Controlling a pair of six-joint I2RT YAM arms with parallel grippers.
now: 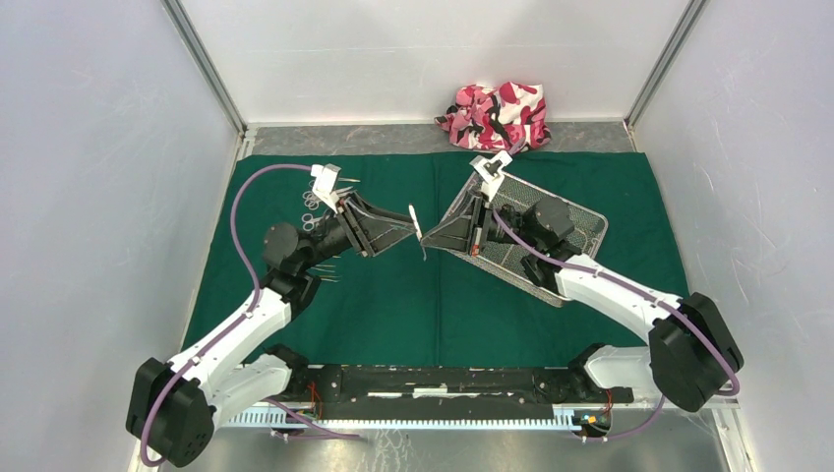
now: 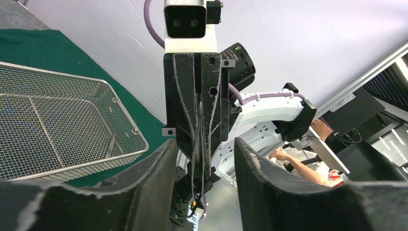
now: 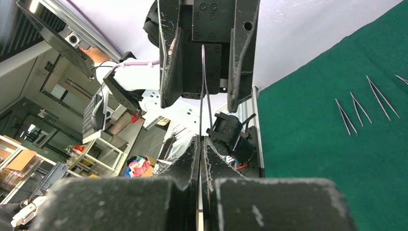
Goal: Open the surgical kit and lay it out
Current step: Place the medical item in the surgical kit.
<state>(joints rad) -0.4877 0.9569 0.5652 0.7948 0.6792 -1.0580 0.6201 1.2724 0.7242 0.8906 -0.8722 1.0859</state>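
**Left arm.** The arm reaches from its base at the near left of the surface to the middle of the green drape (image 1: 393, 315), with the forearm angled inward. The left hand (image 1: 398, 228) is raised above the drape and points to the right. Its two fingers (image 3: 168, 57) are about half open and grip nothing.

**Right arm.** The arm reaches from the near right and passes over the wire-mesh tray (image 1: 590, 224). The right hand (image 3: 201, 144) points to the left and meets the left hand tip to tip. Its fingers are pressed together on a pair of slim steel tweezers (image 3: 204, 86).

**Held item.** The tweezers project from the right fingertips into the gap between the left fingers. In the right wrist view there is clear space between the tweezers and each left finger. The top view shows this pair in the air between the two hands, above the centre of the drape.

**Other kit items.**
- The tray lies on the right half of the drape, turned at an angle to the drape's edges.
- Scissor rings (image 1: 312, 203) lie on the drape's left part, just beside the left forearm.
- At least four loose tweezers (image 3: 361, 108) lie side by side on the drape.

**Non-kit item.** A camouflage bundle (image 1: 497, 113) sits beyond the drape's far edge.
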